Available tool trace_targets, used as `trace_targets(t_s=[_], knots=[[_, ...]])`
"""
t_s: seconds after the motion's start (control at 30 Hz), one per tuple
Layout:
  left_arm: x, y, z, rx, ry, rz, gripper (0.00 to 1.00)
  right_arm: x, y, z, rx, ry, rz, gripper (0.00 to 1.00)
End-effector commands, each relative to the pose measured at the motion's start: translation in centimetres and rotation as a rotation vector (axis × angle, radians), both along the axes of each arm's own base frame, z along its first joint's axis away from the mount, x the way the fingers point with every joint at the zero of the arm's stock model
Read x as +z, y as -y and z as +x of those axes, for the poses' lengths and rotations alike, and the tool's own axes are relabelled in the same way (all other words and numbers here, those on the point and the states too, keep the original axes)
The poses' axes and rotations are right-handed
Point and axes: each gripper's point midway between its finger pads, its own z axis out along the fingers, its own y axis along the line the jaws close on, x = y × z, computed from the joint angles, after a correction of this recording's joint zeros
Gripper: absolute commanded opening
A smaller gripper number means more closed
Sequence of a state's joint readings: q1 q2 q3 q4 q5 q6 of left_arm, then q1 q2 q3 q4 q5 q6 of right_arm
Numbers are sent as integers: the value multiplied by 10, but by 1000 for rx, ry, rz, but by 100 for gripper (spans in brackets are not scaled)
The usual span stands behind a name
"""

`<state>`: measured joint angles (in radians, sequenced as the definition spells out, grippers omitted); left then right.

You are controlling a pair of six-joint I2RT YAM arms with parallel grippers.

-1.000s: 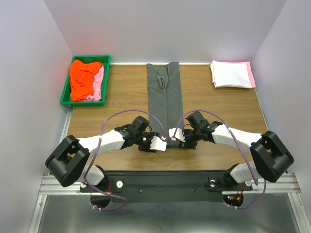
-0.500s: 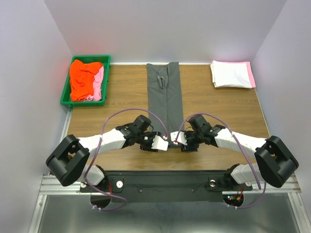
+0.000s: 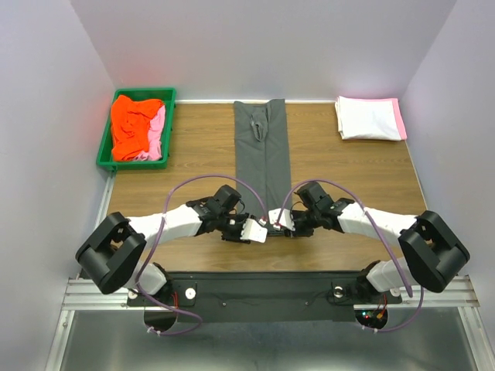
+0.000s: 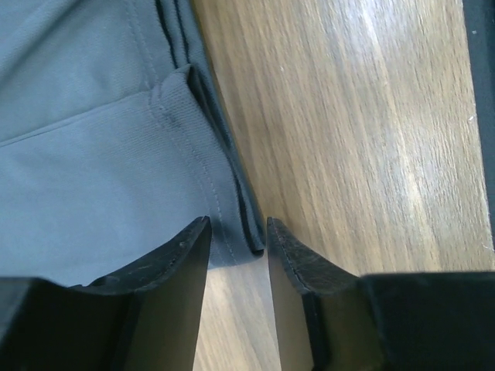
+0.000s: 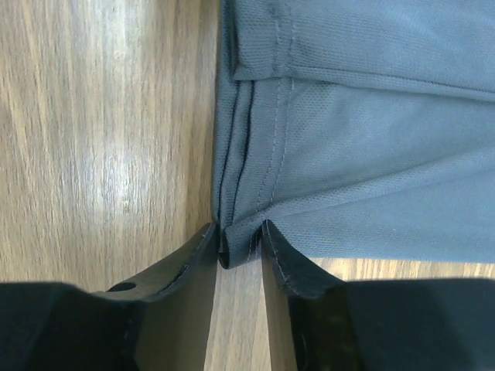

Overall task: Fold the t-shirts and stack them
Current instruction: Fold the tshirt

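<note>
A charcoal t-shirt, folded into a long narrow strip, lies down the middle of a wood-grain worktop, running from the far edge towards the near one. Up close its cloth is a fine, matte knit with stitched hems and several layers stacked at each long edge.

At the strip's near end two white-and-black arms reach inward, elbows bent and forearms low over the wood, so that the left claw and the right claw almost meet, one at each near corner.

The left wrist view shows dark, wedge-shaped fingers standing a little apart astride the shirt's near-left corner. The folded edge sits in the gap, but whether it is pinched cannot be told.

In the right wrist view the fingers have drawn close on the near-right corner — the hem is bunched into a small fold that touches both inner faces.

At the far left a green bin of rigid plastic holds a crumpled orange-red t-shirt with a pink t-shirt beside it against the right wall. In the far right corner lies a neatly squared white t-shirt — pink showing along its right side — well apart from the grey strip.
</note>
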<state>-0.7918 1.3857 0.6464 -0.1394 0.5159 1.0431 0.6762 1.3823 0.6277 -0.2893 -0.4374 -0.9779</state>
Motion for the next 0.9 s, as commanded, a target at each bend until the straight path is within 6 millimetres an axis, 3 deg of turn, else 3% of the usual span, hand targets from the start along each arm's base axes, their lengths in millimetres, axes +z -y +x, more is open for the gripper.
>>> trace_targets(t_s=[0.0, 0.2, 0.27, 0.33, 0.4, 0.47, 0.67, 0.87], knots=[[-3, 2, -5, -33, -17, 10, 46, -11, 4, 0, -11, -6, -43, 32], [-21, -5, -1, 2, -39, 78, 42, -15, 8, 2, -51, -11, -64, 18], [-22, -5, -1, 3, -47, 87, 35, -14, 8, 4, -63, -12, -66, 12], [-17, -2, 1, 12, -51, 80, 19, -9, 5, 8, -84, -8, -54, 6], [-4, 5, 6, 19, -42, 49, 7, -3, 3, 10, -116, -13, -39, 1], [5, 8, 5, 24, -52, 37, 0, 12, -2, 15, -135, 3, -2, 1], [42, 14, -12, -22, -95, -44, 0, 38, -3, -4, -133, -54, 45, 1], [42, 4, -40, -29, -204, -35, 0, 57, -8, -43, -124, -150, 78, 1]])
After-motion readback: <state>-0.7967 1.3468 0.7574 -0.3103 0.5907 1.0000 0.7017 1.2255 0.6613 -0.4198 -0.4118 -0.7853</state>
